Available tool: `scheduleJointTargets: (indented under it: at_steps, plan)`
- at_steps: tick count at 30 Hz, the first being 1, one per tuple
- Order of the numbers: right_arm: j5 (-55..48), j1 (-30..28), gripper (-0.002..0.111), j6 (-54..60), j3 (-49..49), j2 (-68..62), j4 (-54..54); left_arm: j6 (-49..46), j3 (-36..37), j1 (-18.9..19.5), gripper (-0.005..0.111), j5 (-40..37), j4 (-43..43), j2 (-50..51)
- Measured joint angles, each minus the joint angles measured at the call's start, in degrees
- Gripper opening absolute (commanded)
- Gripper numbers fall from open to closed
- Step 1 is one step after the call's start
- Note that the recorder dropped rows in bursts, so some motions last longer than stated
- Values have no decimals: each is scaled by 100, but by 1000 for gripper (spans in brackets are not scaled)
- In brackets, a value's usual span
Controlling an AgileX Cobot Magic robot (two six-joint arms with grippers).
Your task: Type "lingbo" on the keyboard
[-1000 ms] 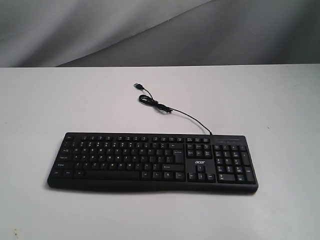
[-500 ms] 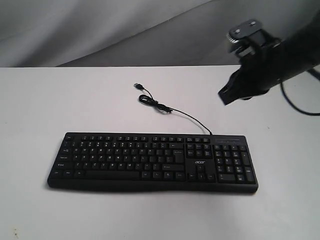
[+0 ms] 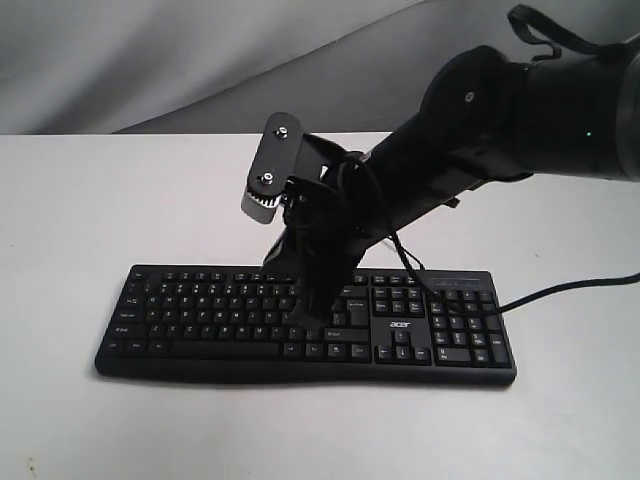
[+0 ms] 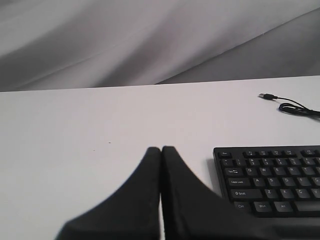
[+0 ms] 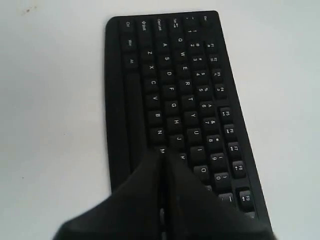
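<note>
The keyboard (image 3: 210,315) lies flat on the tabletop (image 3: 80,200), long axis left to right. The right end effector (image 3: 308,308), pressed together, points down at the letter block's right part, near L. The left end effector (image 4: 161,149), likewise pressed together, hangs off the keyboard's Esc-key end.

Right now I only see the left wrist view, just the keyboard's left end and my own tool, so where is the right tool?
Observer: In the exterior view the right tool is well above the keyboard, at the right part of the letter block.
Operator: Open or shut?
Observer: Shut. The right wrist view shows its fingers pressed together, with the tip appearing close to the N key.
Operator: Is it pressing a key?
Observer: No, it is too high for that.
</note>
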State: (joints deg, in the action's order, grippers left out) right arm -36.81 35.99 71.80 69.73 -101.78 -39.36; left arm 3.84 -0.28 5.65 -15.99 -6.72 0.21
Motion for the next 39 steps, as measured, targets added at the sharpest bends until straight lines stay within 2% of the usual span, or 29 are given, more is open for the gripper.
scheduleJointTargets:
  at_steps: [13,39]
  plan:
    - [610,0,0,-22,8,-941,-79,0,0,0,1,0,0,0]
    - [1181,0,0,185,8,-1425,-507,0,0,0,1,0,0,0]
